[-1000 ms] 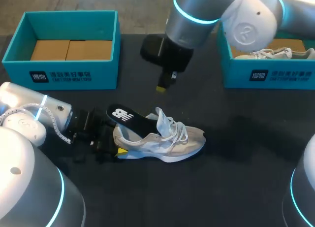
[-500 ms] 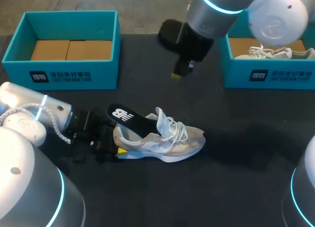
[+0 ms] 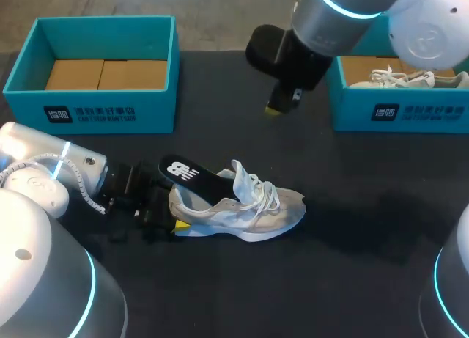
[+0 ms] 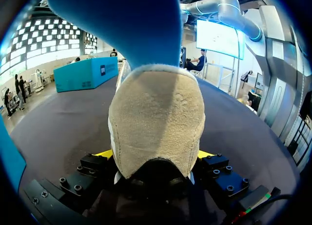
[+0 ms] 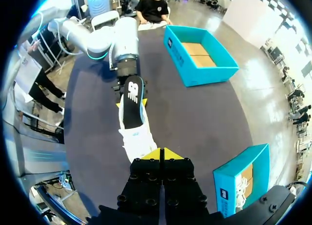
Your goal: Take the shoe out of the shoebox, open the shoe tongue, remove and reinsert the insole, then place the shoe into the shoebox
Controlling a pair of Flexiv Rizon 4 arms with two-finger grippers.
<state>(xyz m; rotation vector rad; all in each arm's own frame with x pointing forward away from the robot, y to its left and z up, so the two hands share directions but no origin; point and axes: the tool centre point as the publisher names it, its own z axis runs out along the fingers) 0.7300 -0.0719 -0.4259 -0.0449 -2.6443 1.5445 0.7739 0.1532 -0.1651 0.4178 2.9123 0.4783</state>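
Shoe (image 3: 249, 206) sits on its sole on the black table (image 3: 352, 279), outside both boxes, toe end away from the left arm. Left gripper (image 3: 174, 222) is at the shoe's heel, low on the table, jaws clamped on the heel from both sides. Left wrist view: tan heel fills the gap, and yellow fingertips (image 4: 105, 153) show on either side of it.

Insole (image 3: 187, 174) is black and half out of the shoe. Its rear end is tilted up and sticks back over the heel, its front end is down inside under the tongue.

Right gripper (image 3: 274, 109) hangs in the air beyond the shoe, well apart from it, jaws together, nothing held. Right wrist view: its fingertips (image 5: 151, 154) touch each other, the shoe lies lengthwise ahead of it, toe nearest.

Empty shoebox (image 3: 88, 114) is beyond the shoe's heel end, well apart, cardboard floor showing. Second shoebox (image 3: 418, 114) is beyond the toe end, well apart, with another shoe (image 3: 410, 79) inside
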